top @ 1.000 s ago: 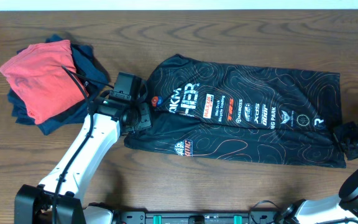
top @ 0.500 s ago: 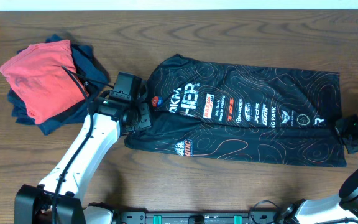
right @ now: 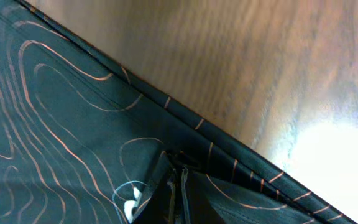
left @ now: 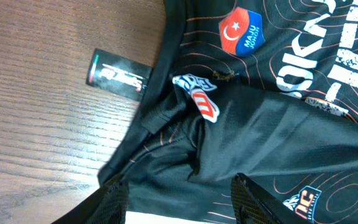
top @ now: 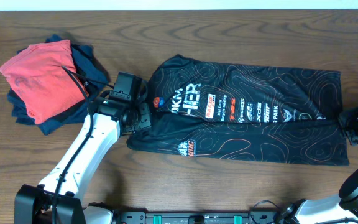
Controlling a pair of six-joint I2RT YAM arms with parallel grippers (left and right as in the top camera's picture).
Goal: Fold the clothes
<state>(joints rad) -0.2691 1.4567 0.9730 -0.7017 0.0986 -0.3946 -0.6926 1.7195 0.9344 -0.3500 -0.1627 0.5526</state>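
Observation:
The black jersey [top: 247, 137] with orange contour lines and white lettering lies flat across the middle of the table, collar end to the left. My left gripper [top: 140, 117] sits over the collar end. In the left wrist view its fingers [left: 179, 205] are spread wide, with bunched jersey fabric [left: 278, 137] lying between them. My right gripper [top: 345, 124] is at the jersey's right hem. In the right wrist view its jaws [right: 180, 186] are pinched shut on a fold of the jersey [right: 55, 137] near the hem edge.
A pile of folded clothes stands at the back left, a red garment [top: 39, 78] on top of navy ones [top: 86, 62], close to my left arm. A small black tag [left: 118, 74] lies on the wood beside the collar. The table's far edge runs along the top.
My right gripper has moved back and slightly right with the hem in it. The jersey has been drawn to the right, and a lengthwise crease has risen along its middle. The left gripper stayed put.

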